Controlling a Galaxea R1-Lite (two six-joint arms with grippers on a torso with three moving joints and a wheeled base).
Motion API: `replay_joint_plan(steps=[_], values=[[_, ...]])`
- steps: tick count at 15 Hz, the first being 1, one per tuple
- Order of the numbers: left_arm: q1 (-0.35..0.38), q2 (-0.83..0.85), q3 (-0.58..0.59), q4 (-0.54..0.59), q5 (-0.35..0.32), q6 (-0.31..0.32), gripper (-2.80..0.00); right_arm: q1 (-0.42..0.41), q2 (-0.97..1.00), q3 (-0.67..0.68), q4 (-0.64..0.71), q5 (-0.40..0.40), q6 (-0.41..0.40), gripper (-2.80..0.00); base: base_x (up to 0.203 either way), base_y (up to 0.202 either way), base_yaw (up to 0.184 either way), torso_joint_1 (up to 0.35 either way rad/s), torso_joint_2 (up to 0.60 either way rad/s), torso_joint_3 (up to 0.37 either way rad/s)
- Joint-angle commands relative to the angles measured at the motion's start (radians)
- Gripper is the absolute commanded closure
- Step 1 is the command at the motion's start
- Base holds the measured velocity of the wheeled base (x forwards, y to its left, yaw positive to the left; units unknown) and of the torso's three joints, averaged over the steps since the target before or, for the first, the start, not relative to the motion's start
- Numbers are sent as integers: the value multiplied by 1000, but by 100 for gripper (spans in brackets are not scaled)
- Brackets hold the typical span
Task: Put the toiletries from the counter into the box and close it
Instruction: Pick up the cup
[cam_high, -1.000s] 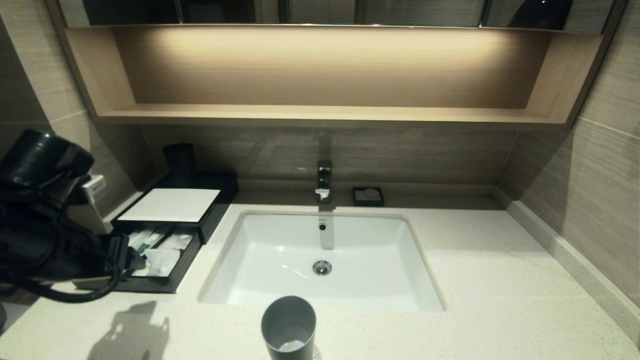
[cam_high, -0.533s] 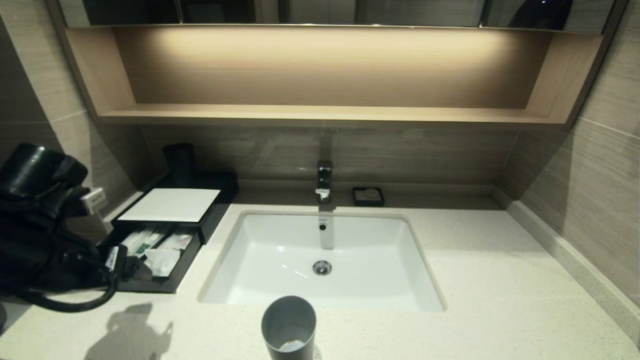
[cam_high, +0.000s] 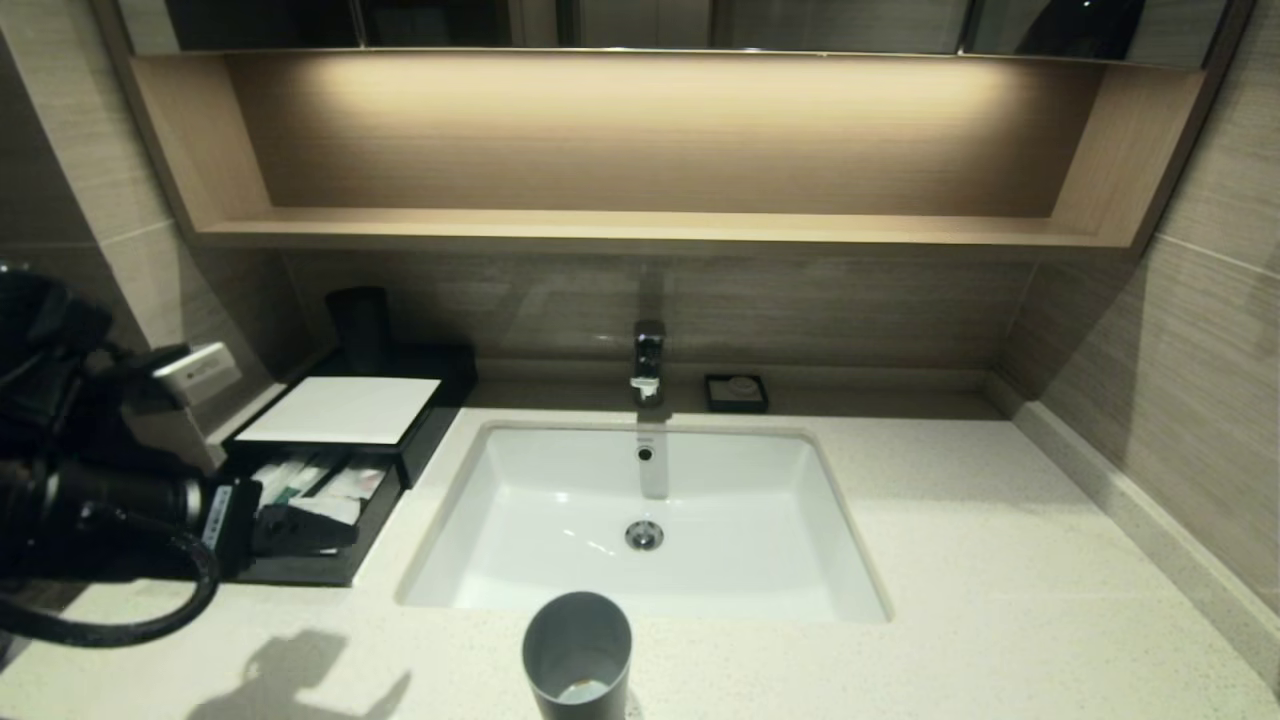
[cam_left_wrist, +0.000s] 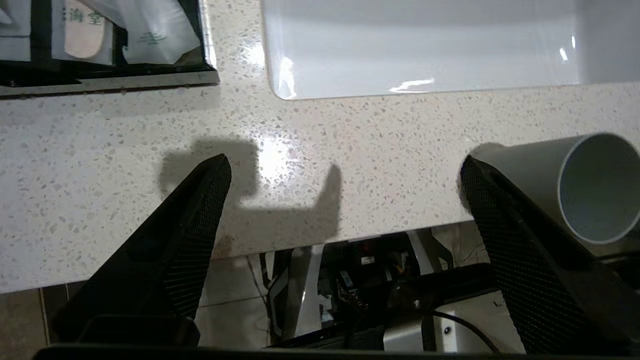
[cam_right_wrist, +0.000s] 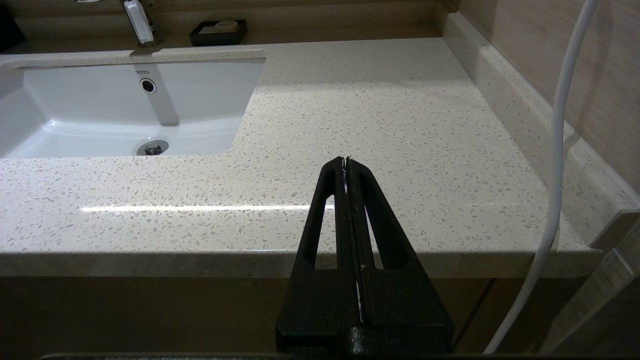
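We judge packing done: toiletries (cam_high: 300, 478) lie in the box (cam_high: 300, 572)'s open drawer. Left gripper (cam_left_wrist: 345, 175), jaws apart and empty, must next push it shut; right gripper (cam_right_wrist: 345, 165)'s jaws together, parked.

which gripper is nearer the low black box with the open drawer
Left. The left gripper hangs open by the front of the low black rectangular box's open drawer; the right gripper, shut, sits low off the counter's front edge, beyond the sink.

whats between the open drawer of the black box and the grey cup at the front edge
Only bare speckled counter lies between the box's open drawer and the grey cup. The head view shows this; the left wrist view shows the same bare stretch.
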Motion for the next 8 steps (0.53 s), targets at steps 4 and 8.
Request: replay_joint_plan(steps=[4, 8], values=[[-17, -80, 103, 2, -162, 189, -280, 0, 2, 0, 0, 1, 0, 0, 0, 0, 0, 0, 0, 0], [-117, -100, 161, -17, -198, 233, -280, 0, 2, -1, -1, 0, 0, 0, 0, 0, 0, 0, 0, 0]])
